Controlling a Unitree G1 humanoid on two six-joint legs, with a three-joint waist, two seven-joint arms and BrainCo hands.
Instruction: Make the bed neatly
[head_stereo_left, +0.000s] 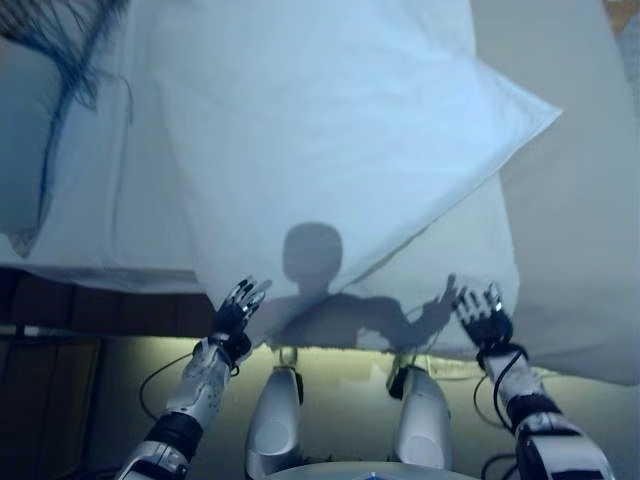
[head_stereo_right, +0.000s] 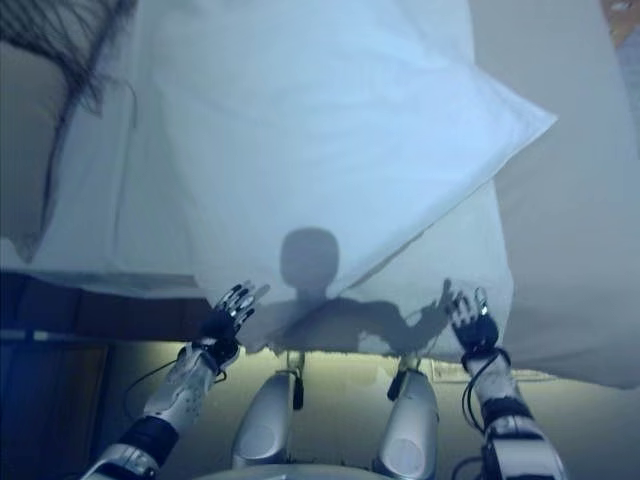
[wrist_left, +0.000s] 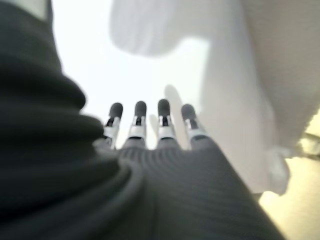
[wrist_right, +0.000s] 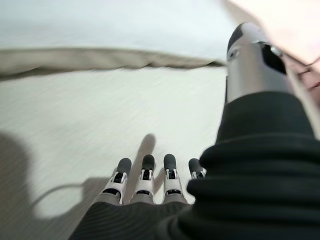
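Note:
A white blanket (head_stereo_left: 330, 130) lies slantwise on the bed, one corner pointing right and its near corner reaching the mattress edge. A white layer of bedding lies under it at the near right. My left hand (head_stereo_left: 238, 308) hovers at the near edge of the top blanket, fingers straight and holding nothing. My right hand (head_stereo_left: 482, 312) is over the near edge of the lower layer, fingers (wrist_right: 145, 172) straight and empty too. In the left wrist view my left hand (wrist_left: 150, 130) points its fingers at the white cloth.
A beige cover (head_stereo_left: 570, 200) spreads over the bed's right side. A pale sheet with a dark blue pattern (head_stereo_left: 60, 90) lies at the far left. A dark bed frame (head_stereo_left: 90, 310) and lit floor (head_stereo_left: 340, 370) run below the mattress edge.

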